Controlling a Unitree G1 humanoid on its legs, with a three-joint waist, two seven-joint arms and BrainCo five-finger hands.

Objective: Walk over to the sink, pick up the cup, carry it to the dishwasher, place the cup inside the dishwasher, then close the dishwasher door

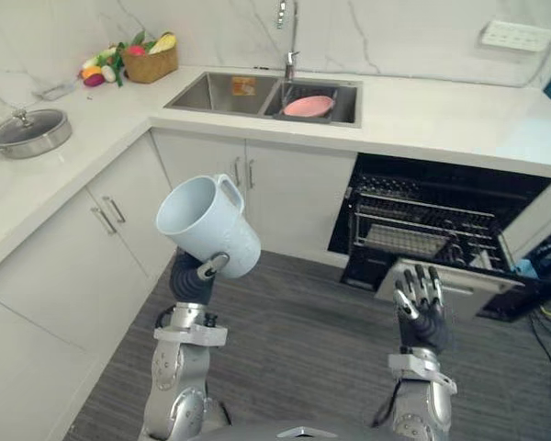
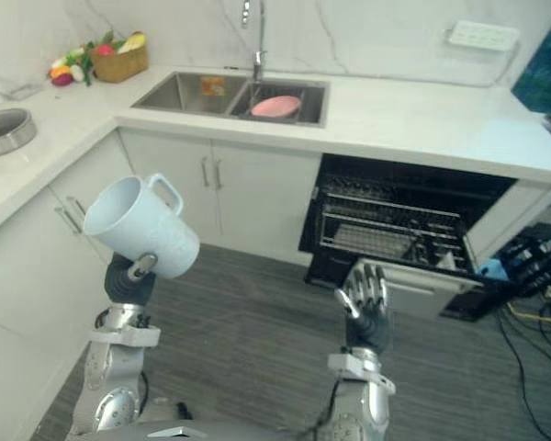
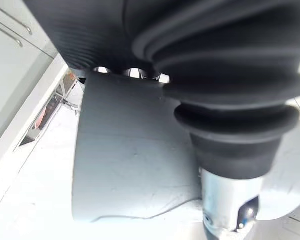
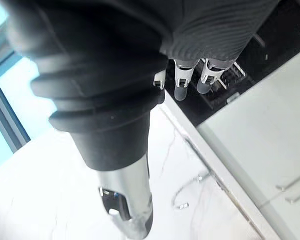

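Pale cup [image 1: 207, 225], clasped tilted in my left hand [image 1: 193, 280] left of the open dishwasher [image 1: 459, 188] for carrying there; my right hand [image 1: 422, 308] hovers before it, fingers straight.

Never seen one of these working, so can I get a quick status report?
Left hand shut on cup, cup tilted. Right hand open, empty. Dishwasher open, to the right; nothing seen blocking.

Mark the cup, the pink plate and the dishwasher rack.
cup [image 1: 225, 241], left eye view, on its side wall.
pink plate [image 1: 309, 106], left eye view, middle of its face.
dishwasher rack [image 1: 413, 241], left eye view, on its wire floor.
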